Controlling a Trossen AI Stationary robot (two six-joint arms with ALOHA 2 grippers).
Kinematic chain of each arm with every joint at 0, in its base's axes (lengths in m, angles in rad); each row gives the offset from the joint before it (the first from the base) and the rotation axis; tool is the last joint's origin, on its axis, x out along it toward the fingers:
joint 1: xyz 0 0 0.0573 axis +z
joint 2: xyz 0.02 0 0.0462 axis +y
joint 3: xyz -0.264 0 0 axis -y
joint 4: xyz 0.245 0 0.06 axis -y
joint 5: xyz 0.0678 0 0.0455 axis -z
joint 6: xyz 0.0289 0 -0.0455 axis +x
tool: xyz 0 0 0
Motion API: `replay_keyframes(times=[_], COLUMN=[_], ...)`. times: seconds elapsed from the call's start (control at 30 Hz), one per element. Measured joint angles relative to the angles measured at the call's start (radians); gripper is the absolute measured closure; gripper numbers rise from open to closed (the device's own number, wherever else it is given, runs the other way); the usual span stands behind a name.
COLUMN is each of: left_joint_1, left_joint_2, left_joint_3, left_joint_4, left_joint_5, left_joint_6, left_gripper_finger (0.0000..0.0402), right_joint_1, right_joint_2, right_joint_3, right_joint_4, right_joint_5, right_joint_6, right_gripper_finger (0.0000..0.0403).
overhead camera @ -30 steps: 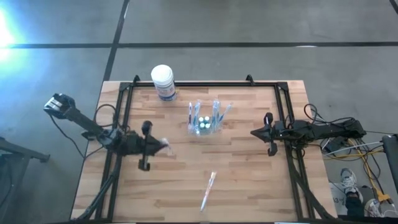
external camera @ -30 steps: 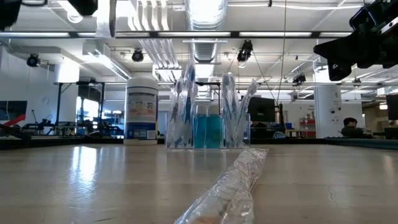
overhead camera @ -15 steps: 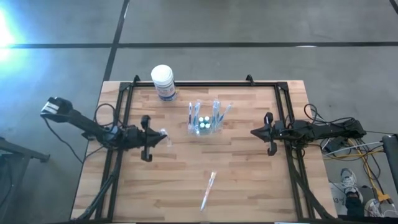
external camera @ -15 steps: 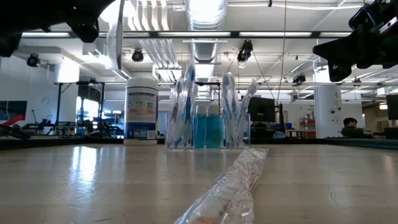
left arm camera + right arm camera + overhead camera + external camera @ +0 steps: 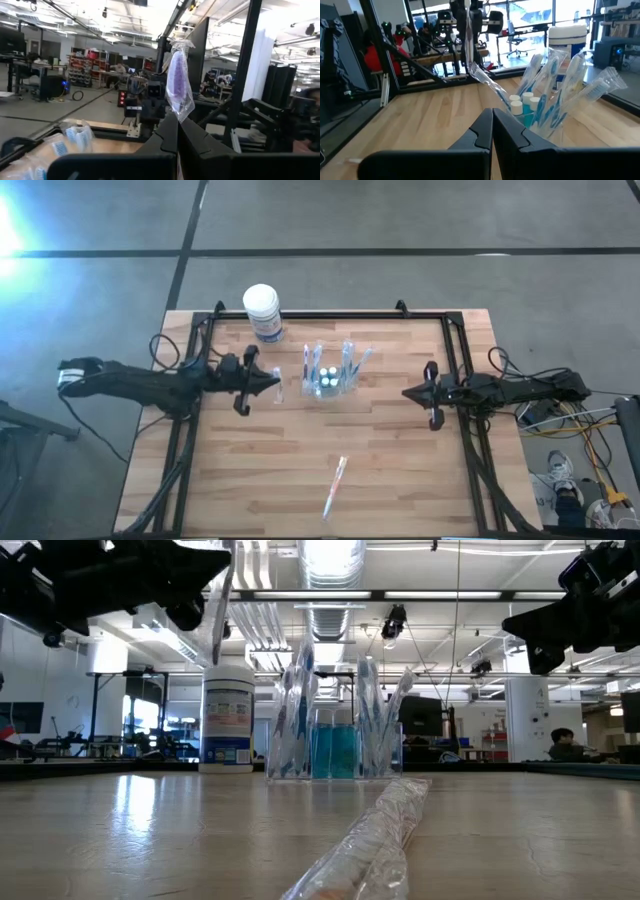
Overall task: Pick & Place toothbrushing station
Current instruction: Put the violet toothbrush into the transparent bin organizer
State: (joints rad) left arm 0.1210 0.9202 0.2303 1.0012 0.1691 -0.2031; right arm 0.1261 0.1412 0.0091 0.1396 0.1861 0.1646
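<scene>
Wood-slat table (image 5: 400,470) with a black frame, open lab space behind. Near edge: one wrapped toothbrush (image 5: 334,487) lying loose, slightly right of centre. Mid-table: toothbrushing station (image 5: 329,383), clear holder standing upright with several wrapped brushes fanned out of it and small blue bottles inside. Left gripper (image 5: 274,383) is above the table just left of the station, fingers closed on a wrapped brush (image 5: 177,84) that sticks out past the tips. Right gripper (image 5: 408,393) hangs at the right side, well apart from the station, clamped shut, nothing in it. Far left: white tub (image 5: 262,312) with blue label by the frame.
</scene>
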Motion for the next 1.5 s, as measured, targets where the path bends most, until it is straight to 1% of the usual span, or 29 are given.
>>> replay_keyframes(times=[0.07, 0.23, 0.3, 0.53, 0.67, 1.0, 1.17, 1.5], left_joint_1=[0.029, 0.034, 0.034, 0.036, 0.044, 0.046, 0.046, 0.046], left_joint_2=[0.009, 0.017, 0.013, 0.007, 0.006, 0.013, 0.014, 0.013], left_joint_3=[0.007, 0.01, 0.011, 0.011, 0.011, 0.011, 0.01, 0.01], left_joint_4=[0.001, 0.052, 0.079, 0.091, 0.079, -0.07, -0.069, -0.049], left_joint_5=[0.025, 0.031, 0.042, 0.042, 0.043, 0.043, 0.043, 0.043], left_joint_6=[0.01, 0.037, 0.037, 0.01, 0.011, 0.046, 0.048, -0.011], left_gripper_finger=[0.0401, 0.0401, 0.0401, 0.0401, 0.0401, 0.0401, 0.0401, 0.0401], right_joint_1=[0.0, 0.0, 0.0, 0.0, 0.0, 0.0, 0.0, 0.001], right_joint_2=[0.011, 0.039, 0.044, 0.049, 0.049, 0.064, 0.072, 0.092], right_joint_3=[0.0, 0.0, 0.0, 0.0, 0.0, 0.0, 0.0, 0.0], right_joint_4=[0.008, 0.023, 0.044, 0.081, 0.086, 0.08, 0.081, 0.086], right_joint_5=[0.0, -0.001, -0.001, -0.002, -0.002, -0.001, 0.0, -0.002], right_joint_6=[0.015, 0.061, 0.056, -0.006, -0.011, 0.035, 0.016, 0.019], right_gripper_finger=[0.0394, 0.0394, 0.0394, 0.0394, 0.0394, 0.0394, 0.0394, 0.0394])
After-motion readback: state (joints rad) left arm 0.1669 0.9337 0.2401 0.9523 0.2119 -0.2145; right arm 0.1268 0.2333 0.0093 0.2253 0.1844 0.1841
